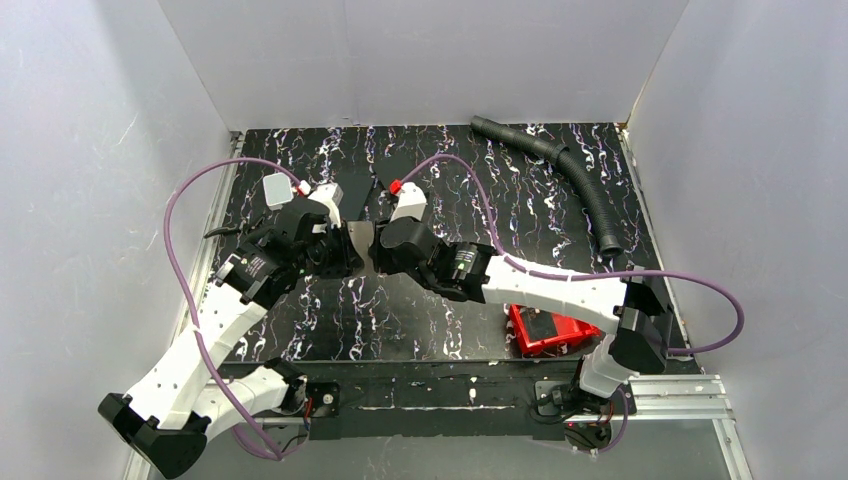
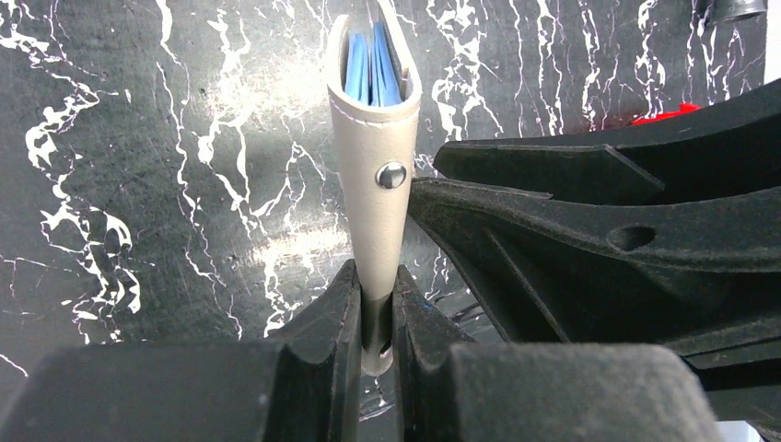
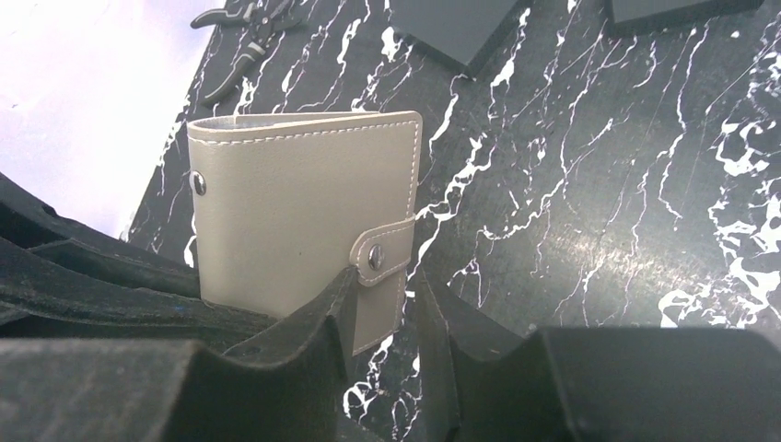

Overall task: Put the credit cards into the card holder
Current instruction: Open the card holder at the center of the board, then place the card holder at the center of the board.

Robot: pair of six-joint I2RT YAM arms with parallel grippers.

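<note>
Over black marbled table (image 1: 450, 330), left pincer (image 2: 375, 287) clamps card holder (image 2: 373, 138); right pincer (image 3: 387, 287) straddles it, ajar.

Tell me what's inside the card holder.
Thin blue edges, likely cards, show at the open end of the card holder. Their faces and count are hidden by the folded cover.

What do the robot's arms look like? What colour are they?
The left arm and the right arm have white segments and chunky black joints. A purple cable runs along each. The left gripper and the right gripper are black with two ridged fingers. A red cap tops the right wrist.
</note>
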